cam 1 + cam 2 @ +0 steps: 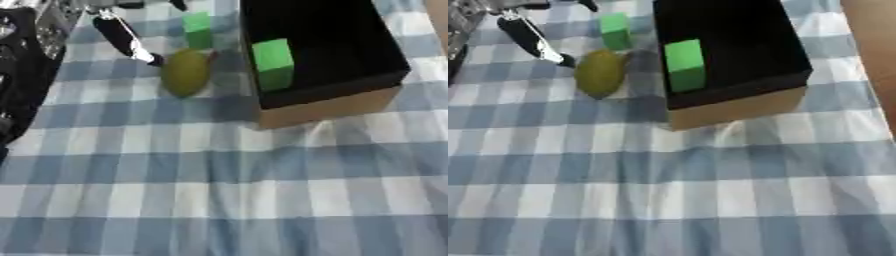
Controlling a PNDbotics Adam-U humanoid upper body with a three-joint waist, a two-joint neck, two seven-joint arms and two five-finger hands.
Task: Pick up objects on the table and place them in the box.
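Left hand (131, 40), black with silver joints, enters at the upper left of the frame. One long finger is stretched straight, its tip touching or just beside the upper left flank of the olive-green, lemon-shaped fruit (185, 72). Nothing is curled round the fruit; the rest of the fingers lie mostly out of frame at the top edge, with one dark tip showing, so whether a thumb stands opposite cannot be told. Right hand: in neither view.

Fruit lies on the blue-and-white checked tablecloth (219, 200), upper left of centre, just left of the open cardboard box with black inside (350, 102). A small green cube (198, 30) sits on the cloth just above the fruit, near the box's left wall. A second green block (273, 62) stands inside the box, at its near left corner.

Risks, as judged:
- The fruit looks rounded and smooth. A single straight finger pressing from one side would likely roll it toward the box wall or the loose cube rather than capture it.
- A roll upward could knock the cube away and out of reach.
- Lifting over the box wall with a poor hold could drop the fruit onto the rim, or shove the light box.
- The cloth shows folds by the box; dragging may bunch it.

Count: fruit 1; green blocks 2 (one out, one in); box 1; hands in view 1.
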